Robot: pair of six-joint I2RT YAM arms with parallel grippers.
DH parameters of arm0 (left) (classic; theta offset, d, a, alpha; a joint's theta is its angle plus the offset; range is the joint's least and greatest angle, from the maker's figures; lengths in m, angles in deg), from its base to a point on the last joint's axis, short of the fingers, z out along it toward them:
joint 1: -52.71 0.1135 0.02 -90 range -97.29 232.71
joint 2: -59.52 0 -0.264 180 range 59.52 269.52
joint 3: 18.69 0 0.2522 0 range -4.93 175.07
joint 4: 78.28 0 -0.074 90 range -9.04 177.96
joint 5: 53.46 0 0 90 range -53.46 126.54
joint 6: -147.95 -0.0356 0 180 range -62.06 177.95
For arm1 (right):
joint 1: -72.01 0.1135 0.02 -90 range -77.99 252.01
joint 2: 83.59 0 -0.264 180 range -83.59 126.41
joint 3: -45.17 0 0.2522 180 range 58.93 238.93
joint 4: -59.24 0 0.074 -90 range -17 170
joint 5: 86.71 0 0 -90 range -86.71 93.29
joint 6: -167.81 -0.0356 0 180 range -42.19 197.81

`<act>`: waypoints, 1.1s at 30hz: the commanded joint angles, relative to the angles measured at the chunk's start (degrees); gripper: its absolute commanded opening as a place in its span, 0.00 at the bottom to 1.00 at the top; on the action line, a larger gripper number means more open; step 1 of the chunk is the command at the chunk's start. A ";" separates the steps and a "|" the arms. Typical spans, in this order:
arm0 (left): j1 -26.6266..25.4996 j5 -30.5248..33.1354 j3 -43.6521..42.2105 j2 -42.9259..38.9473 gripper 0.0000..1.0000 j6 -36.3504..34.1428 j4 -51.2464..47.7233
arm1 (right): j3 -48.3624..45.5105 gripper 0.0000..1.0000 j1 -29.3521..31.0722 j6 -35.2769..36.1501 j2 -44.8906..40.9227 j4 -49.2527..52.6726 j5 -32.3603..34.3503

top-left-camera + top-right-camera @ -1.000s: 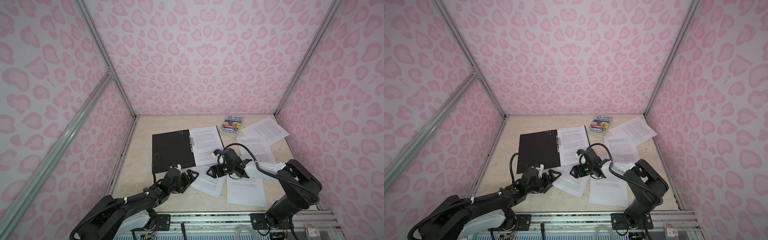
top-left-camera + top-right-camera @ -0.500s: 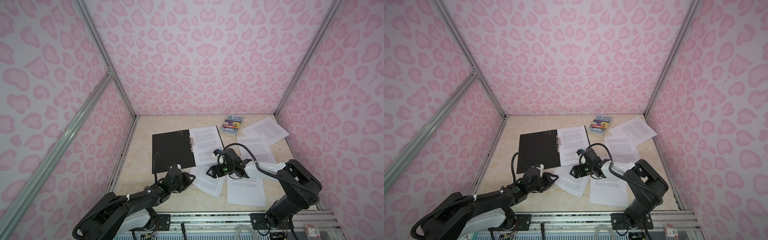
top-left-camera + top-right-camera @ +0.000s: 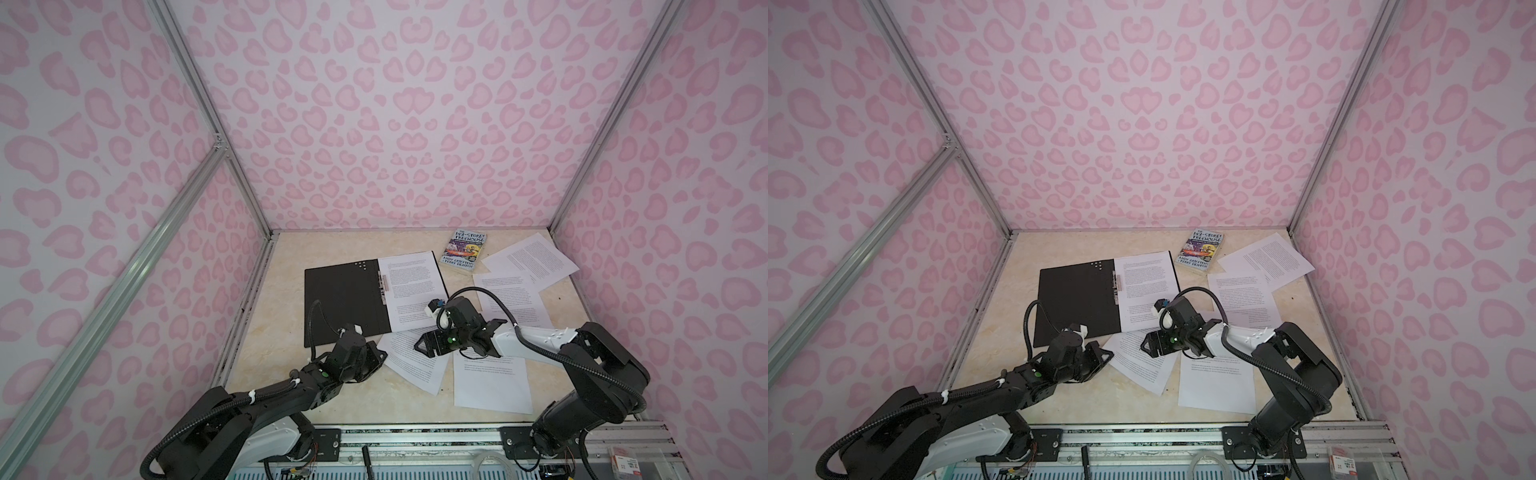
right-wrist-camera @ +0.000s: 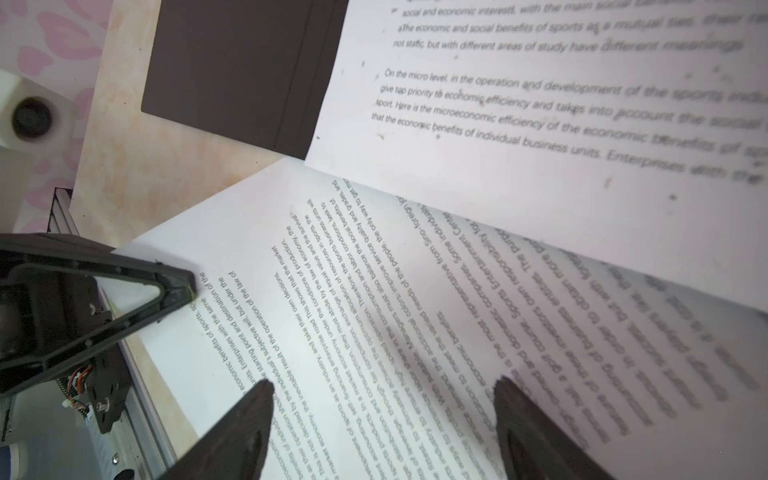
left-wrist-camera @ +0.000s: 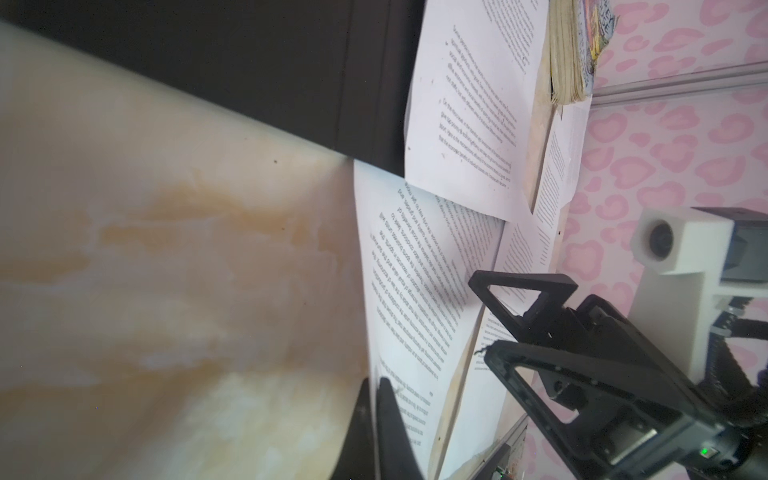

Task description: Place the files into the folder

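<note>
Left wrist view, contents:
- Tabletop (image 5: 166, 270): beige, marbled.
- Folder (image 5: 249, 62): black inside, lying open.
- Upper sheet (image 5: 465, 104): printed, resting on the folder (one corner overlaps the next item).
- Skewed sheet (image 5: 415, 291): printed, its edge pinched in the closed left gripper (image 5: 376, 382).
- Right gripper (image 5: 480, 316): jaws apart, over the papers.
- Paperback (image 5: 569, 54): near the pink wall.

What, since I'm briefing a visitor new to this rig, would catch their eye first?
The pink heart-spotted walls surround everything. On the beige marbled table, an open black-lined folder lies centre-left amid scattered white printed paper sheets. At the front, the left arm's jaws pinch the edge of one sheet while the right arm's open jaws hang over it.
</note>
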State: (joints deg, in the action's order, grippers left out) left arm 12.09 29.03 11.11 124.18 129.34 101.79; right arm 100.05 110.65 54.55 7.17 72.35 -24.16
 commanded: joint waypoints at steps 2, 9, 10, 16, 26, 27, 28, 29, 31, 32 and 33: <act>-0.05 0.46 2.36 -3.65 0.04 -5.90 -8.96 | -1.11 0.85 -0.13 0.69 -1.81 -0.39 0.50; -0.07 -1.38 5.93 -12.66 0.04 -10.87 -21.65 | -2.90 0.89 -1.82 0.24 -5.37 -0.83 2.35; -0.06 -1.80 6.53 -13.71 0.04 -11.29 -23.05 | -3.21 0.89 -2.12 0.10 -5.91 -0.98 2.35; -0.07 -4.16 12.44 -20.11 0.04 -11.93 -32.00 | -5.56 0.89 -4.65 -0.83 -10.46 -1.15 5.71; -0.06 -6.71 26.26 -25.73 0.03 -12.42 -42.84 | -10.51 0.90 -10.27 -2.58 -21.25 -0.34 11.63; -0.07 -7.28 27.59 -25.60 0.04 -12.27 -43.09 | -10.91 0.90 -10.74 -2.58 -22.34 0.00 12.22; -0.07 -8.11 29.19 -25.43 0.03 -12.08 -43.31 | -11.25 0.90 -11.13 -2.66 -23.23 0.11 12.60; -0.07 -8.99 30.86 -25.21 0.04 -11.91 -43.36 | -11.70 0.90 -11.70 -2.90 -24.37 0.27 13.00; -0.07 -10.21 33.92 -24.86 0.03 -11.85 -43.65 | -12.20 0.90 -12.43 -3.69 -25.71 0.78 14.19; -0.07 -10.61 35.72 -24.64 0.04 -12.10 -43.83 | -12.38 0.91 -12.82 -3.67 -26.32 1.04 14.58; -0.07 -10.86 37.32 -24.31 0.03 -12.55 -44.09 | -12.51 0.91 -12.99 -3.86 -26.72 1.12 14.77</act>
State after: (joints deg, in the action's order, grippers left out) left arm 12.02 20.31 45.44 99.44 117.76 58.86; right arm 88.09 98.10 51.57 -18.71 72.99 -12.09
